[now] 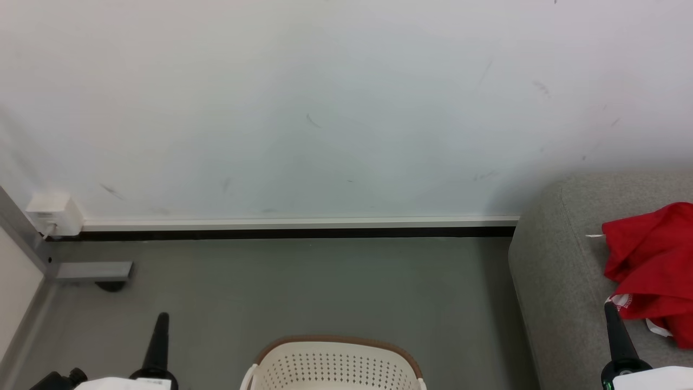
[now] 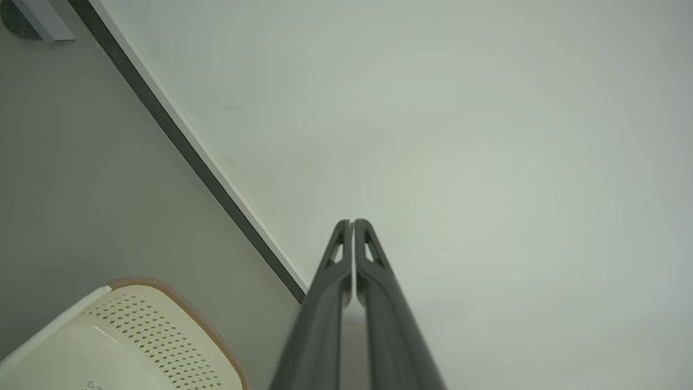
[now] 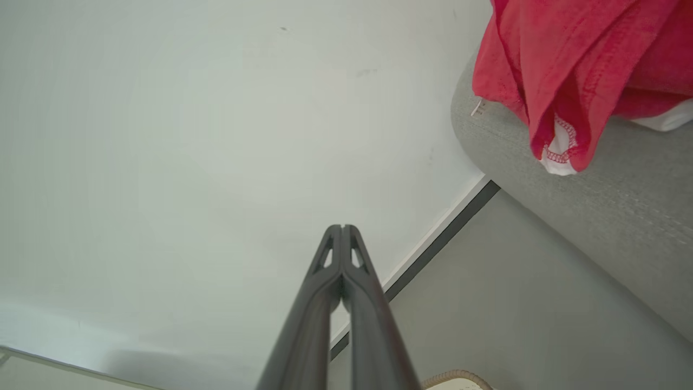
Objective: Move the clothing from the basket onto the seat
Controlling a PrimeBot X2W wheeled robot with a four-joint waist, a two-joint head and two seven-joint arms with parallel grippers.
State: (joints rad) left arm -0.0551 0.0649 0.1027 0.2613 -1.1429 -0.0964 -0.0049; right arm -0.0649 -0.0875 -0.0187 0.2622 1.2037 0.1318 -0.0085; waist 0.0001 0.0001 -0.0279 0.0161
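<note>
clothing [image 1: 655, 254]: red heap on seat [image 1: 557, 281], right edge of frame
basket [image 1: 335, 363]: bottom centre
left gripper [image 2: 352, 222]: fingers pressed together, empty
right gripper [image 3: 342, 227]: fingers together, empty

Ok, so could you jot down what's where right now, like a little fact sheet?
clothing: red heap lying on the sofa
sofa: grey, at the robot's right
basket: on the floor, straight ahead; inside mostly hidden
left jaws: shut, empty
right jaws: shut, empty
</note>
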